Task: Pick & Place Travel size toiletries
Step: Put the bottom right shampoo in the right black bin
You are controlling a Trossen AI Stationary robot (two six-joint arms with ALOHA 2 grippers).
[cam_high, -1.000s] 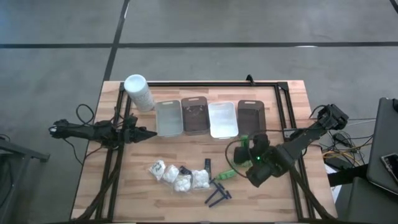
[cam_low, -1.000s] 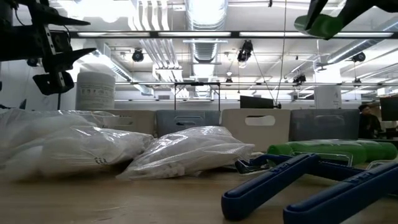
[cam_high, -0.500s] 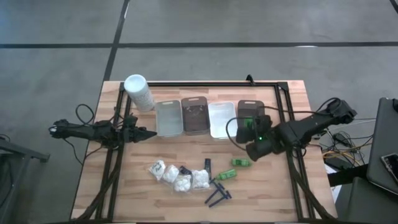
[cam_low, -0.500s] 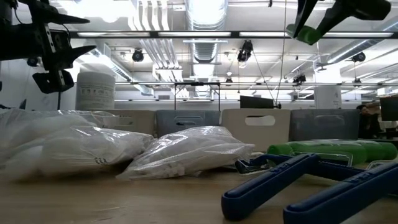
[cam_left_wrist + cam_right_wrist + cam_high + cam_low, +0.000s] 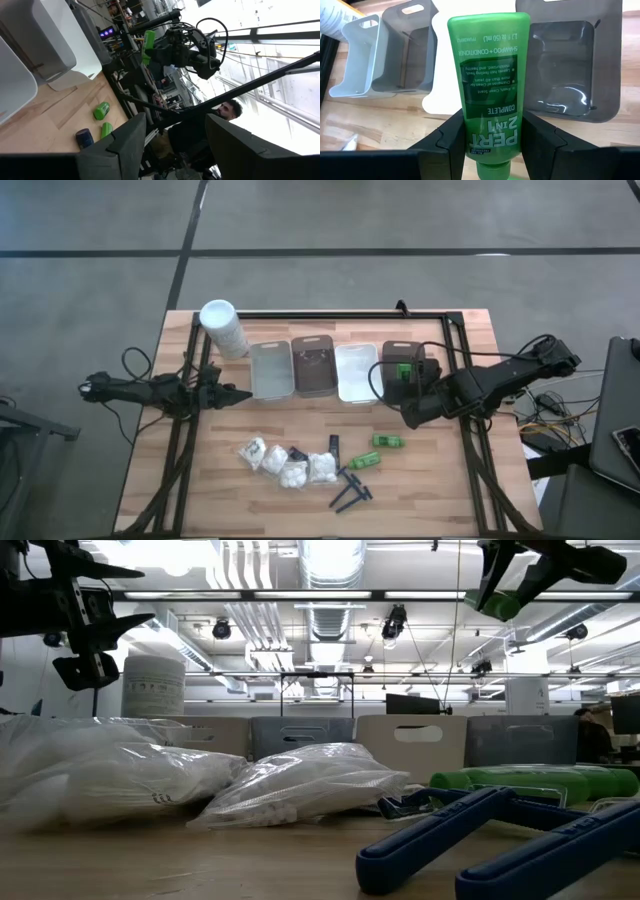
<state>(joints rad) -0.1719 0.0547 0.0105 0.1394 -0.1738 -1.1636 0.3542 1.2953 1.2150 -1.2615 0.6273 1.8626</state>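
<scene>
My right gripper (image 5: 403, 377) is shut on a small green bottle (image 5: 490, 75) and hovers over the dark tray (image 5: 405, 355) at the right end of the tray row. In the low view, bottle and gripper show high up (image 5: 497, 602). Two more green bottles (image 5: 388, 441) (image 5: 366, 461) lie on the wood. Near them lie white packets (image 5: 285, 463), dark blue razors (image 5: 350, 488) and black blocks (image 5: 334, 444). My left gripper (image 5: 240, 393) waits open near the table's left side, above the wood. My right gripper pinches the green bottle between its two fingers (image 5: 451, 137) on the part near the cap end (image 5: 489, 152), one finger on each narrow side. The bottle is lifted clear. It reaches forward past the fingertips, with its flat end over the dark tray.
Several trays stand in a row at the far side: grey (image 5: 270, 370), brown (image 5: 312, 365), white (image 5: 358, 372) and dark. A tall white cylinder (image 5: 222, 328) stands at the far left corner. A black frame rail (image 5: 330, 314) runs along the far edge.
My right gripper, still shut on the green bottle, has travelled from the near right part of the table toward the far edge and now hangs over the rightmost tray. One of the two other bottles, which it mostly hid, has come into full view.
</scene>
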